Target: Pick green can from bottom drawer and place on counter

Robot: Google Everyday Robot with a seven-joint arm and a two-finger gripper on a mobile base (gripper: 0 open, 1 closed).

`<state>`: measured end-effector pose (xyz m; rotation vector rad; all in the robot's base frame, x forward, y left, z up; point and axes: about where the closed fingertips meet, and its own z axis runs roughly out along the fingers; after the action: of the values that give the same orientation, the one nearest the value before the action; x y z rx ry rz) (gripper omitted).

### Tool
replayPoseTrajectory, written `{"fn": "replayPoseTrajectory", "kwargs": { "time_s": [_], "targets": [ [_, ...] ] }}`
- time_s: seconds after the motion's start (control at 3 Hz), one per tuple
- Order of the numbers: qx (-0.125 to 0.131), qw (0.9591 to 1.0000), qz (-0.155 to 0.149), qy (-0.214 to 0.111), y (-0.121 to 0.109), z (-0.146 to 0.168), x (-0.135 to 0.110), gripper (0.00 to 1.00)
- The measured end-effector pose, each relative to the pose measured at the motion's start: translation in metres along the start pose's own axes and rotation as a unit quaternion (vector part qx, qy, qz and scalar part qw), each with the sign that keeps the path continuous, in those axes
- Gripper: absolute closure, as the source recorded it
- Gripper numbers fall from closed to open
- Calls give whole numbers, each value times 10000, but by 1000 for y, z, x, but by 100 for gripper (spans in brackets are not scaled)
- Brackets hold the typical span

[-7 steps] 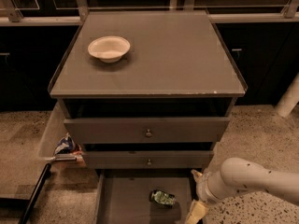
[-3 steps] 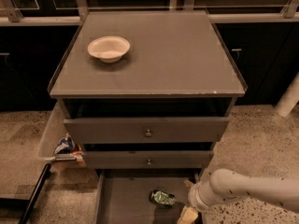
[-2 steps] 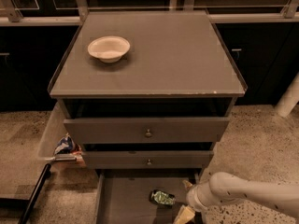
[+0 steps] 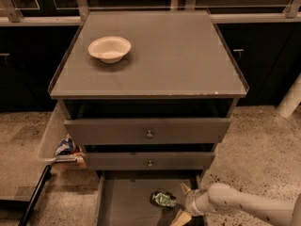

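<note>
The green can [image 4: 163, 199] lies on its side on the floor of the open bottom drawer [image 4: 124, 201], near its right side. My gripper [image 4: 180, 203] reaches into the drawer from the right, just right of the can. It is open, with one tan finger above and one below the can's right end, and it holds nothing. The counter [image 4: 188, 60] is the flat grey cabinet top above, with a small chip at its front right edge.
A white bowl [image 4: 109, 48] sits on the counter at the back left. Two knobbed drawers [image 4: 148, 133] stand slightly open above the bottom drawer. A blue-and-white snack bag [image 4: 66, 146] and a black bar [image 4: 35, 194] are left of the cabinet.
My arm has moved left across the bottom drawer, bringing the gripper from the drawer's right edge up to the can. The can has not moved.
</note>
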<state>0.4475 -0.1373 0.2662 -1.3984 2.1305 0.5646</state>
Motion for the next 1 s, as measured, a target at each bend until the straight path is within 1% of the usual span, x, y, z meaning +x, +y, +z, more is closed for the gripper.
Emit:
{"fn": "replayPoseTrajectory", "kwargs": {
  "time_s": [0.33,0.67,1.0],
  "targets": [
    [0,10000,0,0,0,0,0,0],
    [-44,10000,-8,-88,-1,11,6,0],
    [112,9992,-363,-92,-11,40,18,0]
  ]
}}
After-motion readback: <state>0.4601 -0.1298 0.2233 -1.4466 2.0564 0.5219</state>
